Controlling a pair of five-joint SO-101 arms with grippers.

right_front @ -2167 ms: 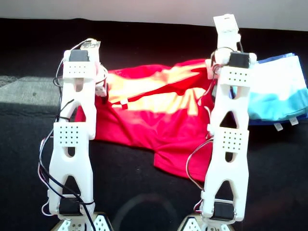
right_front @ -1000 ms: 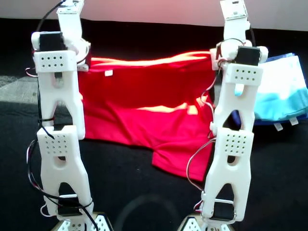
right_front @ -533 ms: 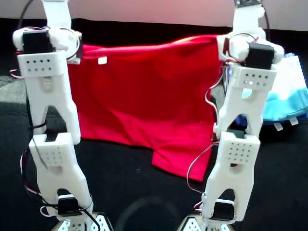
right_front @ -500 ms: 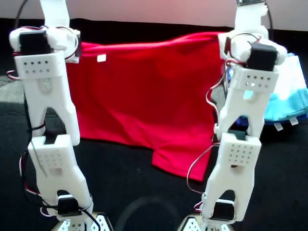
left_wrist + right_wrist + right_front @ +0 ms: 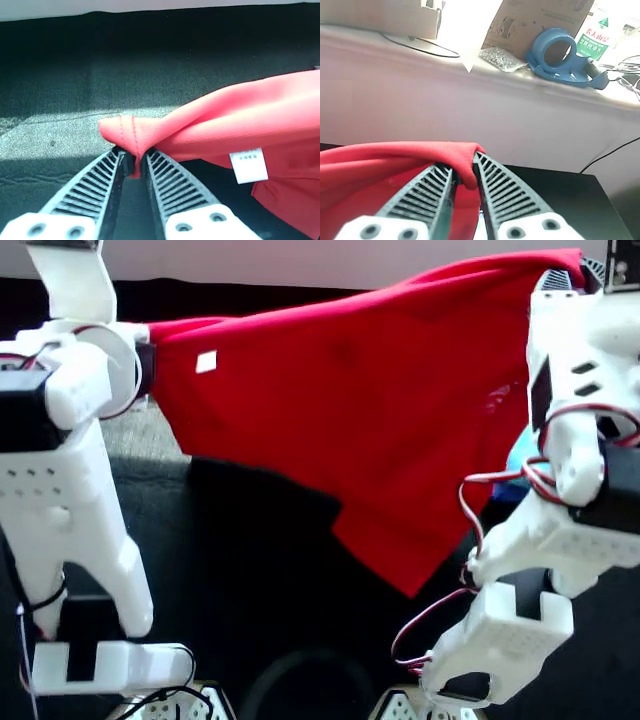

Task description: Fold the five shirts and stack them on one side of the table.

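A red shirt (image 5: pixel 350 410) hangs in the air like a banner between 2 white robot arms, its loose lower corner pointing down toward the black surface (image 5: pixel 250 580). The jaws of the left arm (image 5: pixel 60 490) are clenched on 1 hemmed corner, and the jaws of the right arm (image 5: pixel 585 500) are clenched on the opposite corner, which sits higher. The held edge runs side to side between them with all the cloth below, so laying it flat likely needs both arms lowering together.
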